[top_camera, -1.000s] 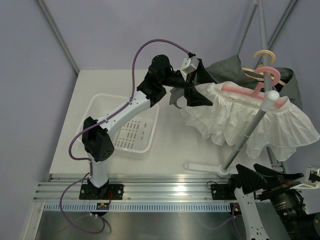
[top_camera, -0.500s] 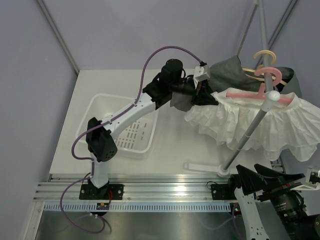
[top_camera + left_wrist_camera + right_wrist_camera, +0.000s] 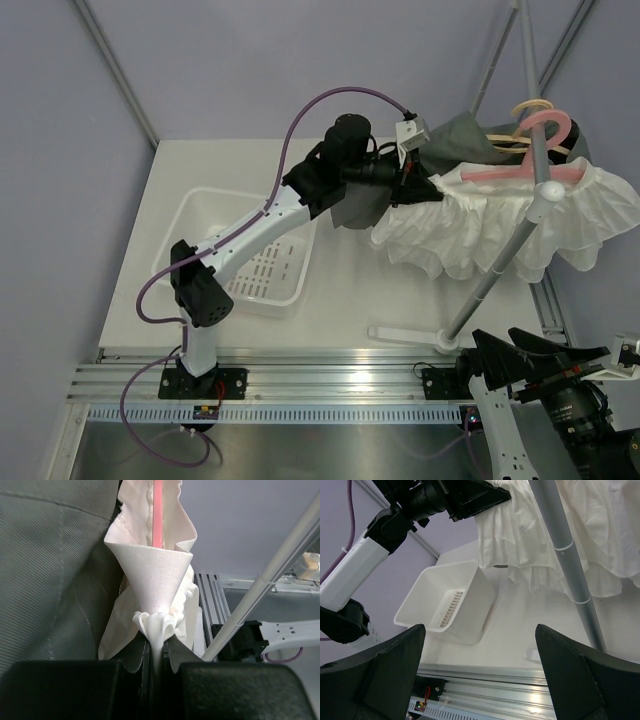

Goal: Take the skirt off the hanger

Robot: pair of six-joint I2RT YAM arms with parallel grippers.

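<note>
White ruffled skirt (image 3: 480,225) hangs on a pink hanger (image 3: 510,172), upper right of the overhead view, above the desk (image 3: 350,290)

Hanger hook sits over the top of a slanted metal rack pole (image 3: 495,270); the pole crosses in front of the skirt's right half

Left wrist view: elastic waistband of the skirt (image 3: 155,570) pulled into a cone shape, pink hanger arm (image 3: 158,510) visible inside the opening above it

Left claw (image 3: 157,652) clenched on a bunched fold of the skirt at the waistband's left end; fabric pinched between the two black fingers. Overhead view shows the arm reaching from lower left up to that point

Grey garment (image 3: 455,140) hangs just behind the skirt, touching it at the left

White slotted basket (image 3: 190,215) on the desk, left of centre, under the left arm, well apart from the skirt

Right claw (image 3: 480,675) at lower right, released, fingers spread wide, holding nothing; below the skirt hem and apart from it
</note>
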